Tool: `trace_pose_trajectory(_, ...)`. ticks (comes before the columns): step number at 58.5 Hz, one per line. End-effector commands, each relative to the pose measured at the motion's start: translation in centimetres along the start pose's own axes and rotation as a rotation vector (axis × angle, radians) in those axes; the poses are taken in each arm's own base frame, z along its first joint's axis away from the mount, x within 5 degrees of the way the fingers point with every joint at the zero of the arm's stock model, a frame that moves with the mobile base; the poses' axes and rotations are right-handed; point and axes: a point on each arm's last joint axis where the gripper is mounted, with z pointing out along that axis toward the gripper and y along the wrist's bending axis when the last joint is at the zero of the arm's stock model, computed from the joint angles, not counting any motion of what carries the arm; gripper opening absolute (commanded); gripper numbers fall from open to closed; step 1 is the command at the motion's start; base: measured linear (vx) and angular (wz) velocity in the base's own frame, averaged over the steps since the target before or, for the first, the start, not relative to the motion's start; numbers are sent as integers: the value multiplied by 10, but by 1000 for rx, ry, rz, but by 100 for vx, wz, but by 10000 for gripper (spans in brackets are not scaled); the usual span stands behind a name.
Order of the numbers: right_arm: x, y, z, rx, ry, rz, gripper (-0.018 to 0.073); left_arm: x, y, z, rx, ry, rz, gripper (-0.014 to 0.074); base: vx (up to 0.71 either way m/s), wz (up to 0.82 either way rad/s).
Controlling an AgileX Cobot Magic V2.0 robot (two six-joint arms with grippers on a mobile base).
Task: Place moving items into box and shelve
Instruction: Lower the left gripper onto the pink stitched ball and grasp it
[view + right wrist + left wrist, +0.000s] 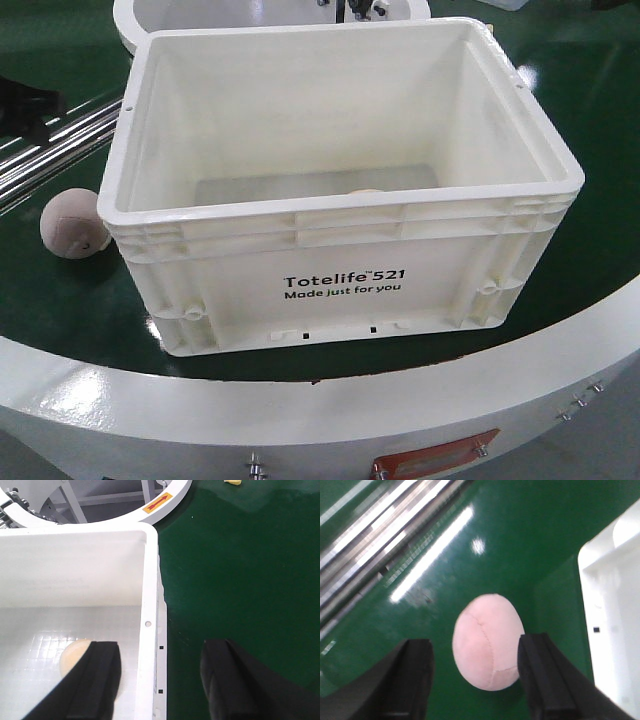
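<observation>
Left hand (474, 652) wide astride pink stitched ball (487, 645), lower centre of frame, ball crowding frame-right finger (545, 680); likely best recentre, lower, then pinch its middle

The cream plastic box (230, 270), printed "Totelife 521", stands upright and open-topped on the green table (80, 320). A pale round item (365, 193) lies on its floor by the near wall. A pinkish stitched ball (70, 222) rests just left of the box.
</observation>
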Motion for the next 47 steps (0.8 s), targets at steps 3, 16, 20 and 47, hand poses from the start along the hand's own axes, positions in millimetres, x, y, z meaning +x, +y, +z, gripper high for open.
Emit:
trace_pose_trajectory(3,-11,1,-18,-4,-110,-1,435,-11,-5,0,39,-52,10,480,0,0)
trace_pose_trajectory(16,-10,1,-18,-4,-104,-1,435,-9,-8,35,53,37,-3,480,0,0)
trace_pose_trajectory(20,-10,1,-18,-4,-103,-1,435,-9,-8,42,47,46,2,480,0,0)
trace_pose_trajectory(47,-9,1,-18,0,-85,-4,435,3,-12,88,56,201,-16,479,0,0)
